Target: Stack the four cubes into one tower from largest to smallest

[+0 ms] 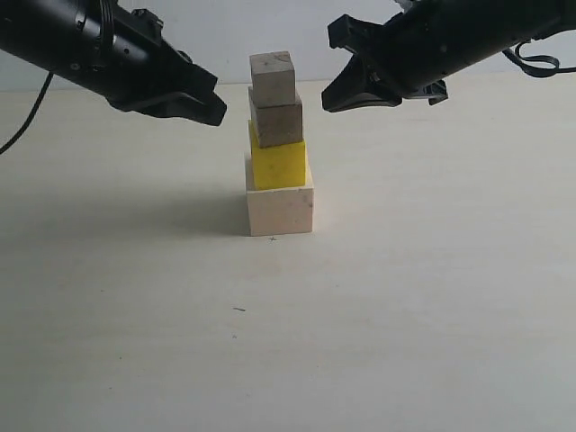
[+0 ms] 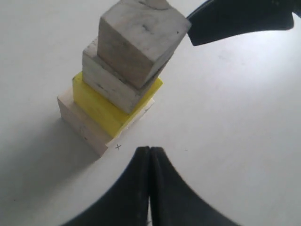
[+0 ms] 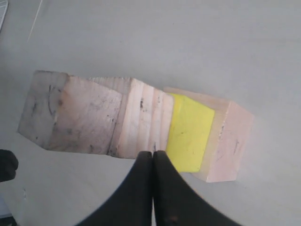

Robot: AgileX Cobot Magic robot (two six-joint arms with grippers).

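Observation:
The four cubes stand as one tower in the middle of the table. At the bottom is the large pale wooden cube point(image 1: 280, 209), then the yellow cube point(image 1: 278, 163), the brownish cube point(image 1: 276, 121) and the smallest pale cube point(image 1: 273, 77) on top. My left gripper point(image 1: 216, 112) hovers shut just left of the tower at the brownish cube's height, holding nothing. My right gripper point(image 1: 328, 101) hovers shut just right of it, also empty. The tower also shows in the left wrist view, yellow cube point(image 2: 96, 104), beyond the shut left gripper point(image 2: 150, 149), and in the right wrist view, yellow cube point(image 3: 189, 132), beyond the shut right gripper point(image 3: 153, 153).
The pale table point(image 1: 432, 297) stretches around the tower. A small pencil cross point(image 1: 273, 238) marks the surface at the front of the bottom cube. Both black arms hang over the table on either side.

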